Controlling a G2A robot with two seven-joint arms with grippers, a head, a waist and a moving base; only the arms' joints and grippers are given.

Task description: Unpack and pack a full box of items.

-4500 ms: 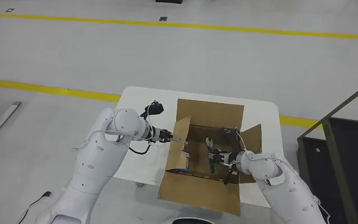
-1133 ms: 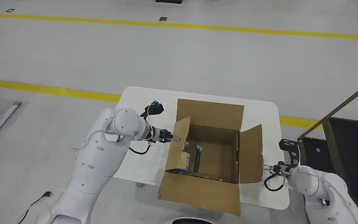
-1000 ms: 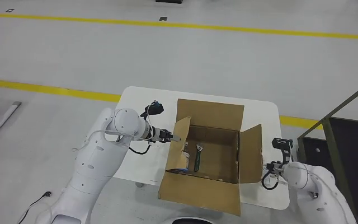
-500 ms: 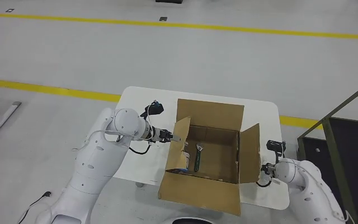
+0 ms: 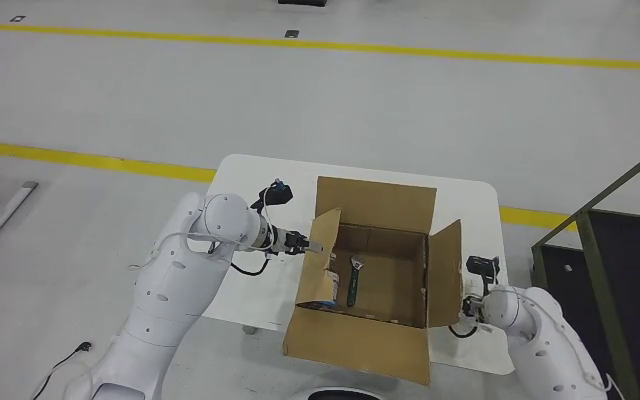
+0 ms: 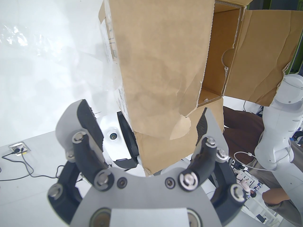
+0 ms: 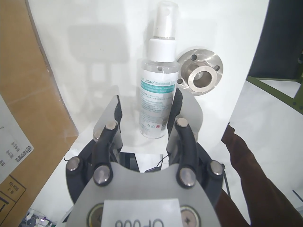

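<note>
on the white table [image 5: 260, 180], open cardboard box [image 5: 355, 345] holding a wrench [image 5: 354, 278], left hand [image 6: 145, 109] with fingers apart astride the box's left flap [image 6: 161, 60], right hand [image 7: 148, 98] outside the right flap [image 5: 447, 275], fingers apart either side of a spray bottle [image 7: 157, 88], metal flange [image 7: 200, 71] just beside it

Pulled R arm out of the box [image 5: 375, 205]; wrench [image 5: 354, 277] it held now lies inside. R gripper [image 7: 147, 103] came round outside R flap, fingers spread astride spray bottle [image 7: 157, 90].
</note>
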